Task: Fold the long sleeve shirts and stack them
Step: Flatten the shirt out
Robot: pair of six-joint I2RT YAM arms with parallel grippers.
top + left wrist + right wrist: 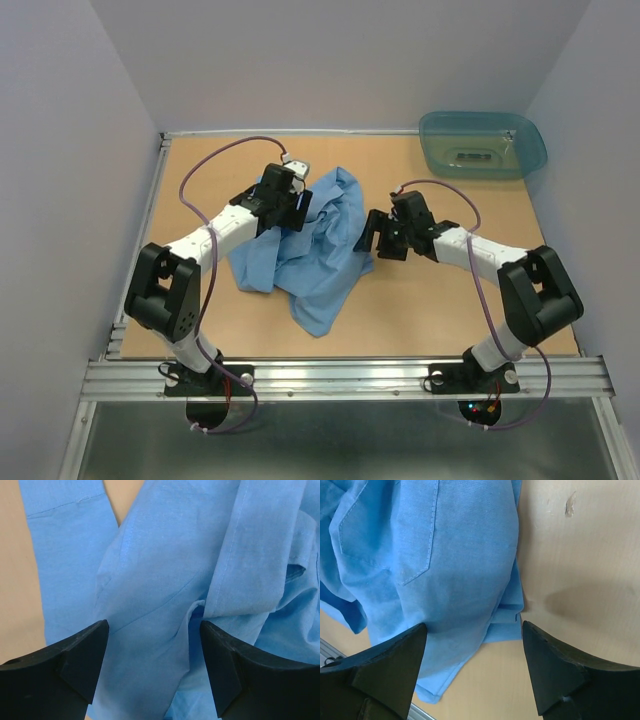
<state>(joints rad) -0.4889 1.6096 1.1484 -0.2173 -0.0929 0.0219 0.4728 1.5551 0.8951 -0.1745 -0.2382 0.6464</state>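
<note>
One light blue long sleeve shirt point(318, 250) lies crumpled in a heap at the middle of the wooden table point(450, 310). My left gripper point(291, 206) hovers over the heap's upper left part. In the left wrist view its jaws stand wide apart above wrinkled cloth point(165, 555), gripping nothing, so the left gripper point(154, 625) is open. My right gripper point(381, 238) sits at the shirt's right edge. The right gripper point(474, 625) is open too, straddling the cloth's hem point(450, 555) and bare table. A chest pocket point(395, 535) shows in the right wrist view.
A translucent teal plastic tub point(483, 143) stands at the back right corner. Grey walls close in the table on the left, back and right. An aluminium rail point(350, 378) runs along the near edge by the arm bases.
</note>
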